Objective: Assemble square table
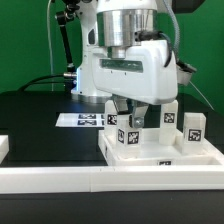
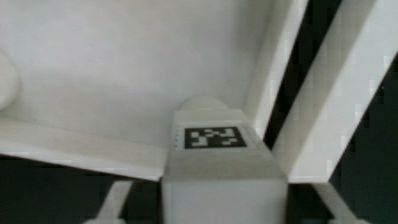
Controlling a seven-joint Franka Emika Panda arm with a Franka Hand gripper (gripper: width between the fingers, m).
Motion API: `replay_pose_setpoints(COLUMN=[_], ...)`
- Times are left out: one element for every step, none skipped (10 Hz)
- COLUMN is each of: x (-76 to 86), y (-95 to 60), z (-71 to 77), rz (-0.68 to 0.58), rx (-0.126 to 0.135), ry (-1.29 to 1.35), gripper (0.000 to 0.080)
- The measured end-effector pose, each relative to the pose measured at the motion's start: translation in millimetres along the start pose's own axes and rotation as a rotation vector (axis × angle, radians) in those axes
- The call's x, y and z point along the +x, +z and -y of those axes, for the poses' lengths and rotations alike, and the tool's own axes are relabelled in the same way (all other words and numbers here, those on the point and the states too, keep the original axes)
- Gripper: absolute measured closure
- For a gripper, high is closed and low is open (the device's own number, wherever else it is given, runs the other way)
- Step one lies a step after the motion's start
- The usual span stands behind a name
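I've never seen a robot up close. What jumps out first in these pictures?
The big white arm fills the middle of the exterior view, its gripper lowered onto a white tabletop. Tagged white legs stand on the tabletop around the gripper. The wrist view shows one tagged leg between the fingers.

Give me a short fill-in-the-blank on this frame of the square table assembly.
1. The pincer hangs directly ___ the white tabletop.
2. The marker board lies on the exterior view's ___ of the tabletop.
3. In the wrist view, the leg carries one black-and-white ___.
Missing words: above; left; tag.
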State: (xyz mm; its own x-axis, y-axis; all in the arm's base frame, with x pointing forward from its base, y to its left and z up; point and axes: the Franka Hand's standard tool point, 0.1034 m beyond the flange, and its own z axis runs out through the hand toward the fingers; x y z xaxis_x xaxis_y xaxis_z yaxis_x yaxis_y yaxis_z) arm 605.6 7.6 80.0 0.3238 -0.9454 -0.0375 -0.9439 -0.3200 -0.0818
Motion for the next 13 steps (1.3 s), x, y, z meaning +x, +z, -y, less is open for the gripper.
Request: replay_pose_setpoints(x=[-0.6, -0.6, -0.6, -0.7, -0.9, -2.6, -2.7, -1.7, -3.6, -3.7, -2.8, -3.3, -3.4], y=[0.1, 0.4, 0.5, 0.4, 0.6, 1.4, 1.1, 0.8, 1.5, 1.3, 1.1, 1.4, 1.8], z=[0.3, 0.2, 0.1, 0.1, 0.7, 1.8, 2.3, 2.6, 2.9, 3.2, 3.0, 2.8, 2.2], rz=[0.001, 0.001, 0.001, 0.001, -0.005, -0.010, -0.010, -0.012, -0.016, -0.016, -0.017, -0.016, -0.015], rx=[0.001, 0.001, 0.000, 0.000, 0.003, 0.008, 0.009, 0.008, 0.002, 0.000, 0.000, -0.003, -0.005], ry=[0.018, 0.004, -0.035, -0.078, -0.193, -0.292, -0.426, -0.543, -0.667, -0.766, -0.866, -0.976, -1.072], gripper=[0.0411, 0.0411, 0.0272, 0.0188, 0.0188, 0.0158, 0.0151, 0.0151, 0.0150, 0.0150, 0.0150, 0.0150, 0.0150])
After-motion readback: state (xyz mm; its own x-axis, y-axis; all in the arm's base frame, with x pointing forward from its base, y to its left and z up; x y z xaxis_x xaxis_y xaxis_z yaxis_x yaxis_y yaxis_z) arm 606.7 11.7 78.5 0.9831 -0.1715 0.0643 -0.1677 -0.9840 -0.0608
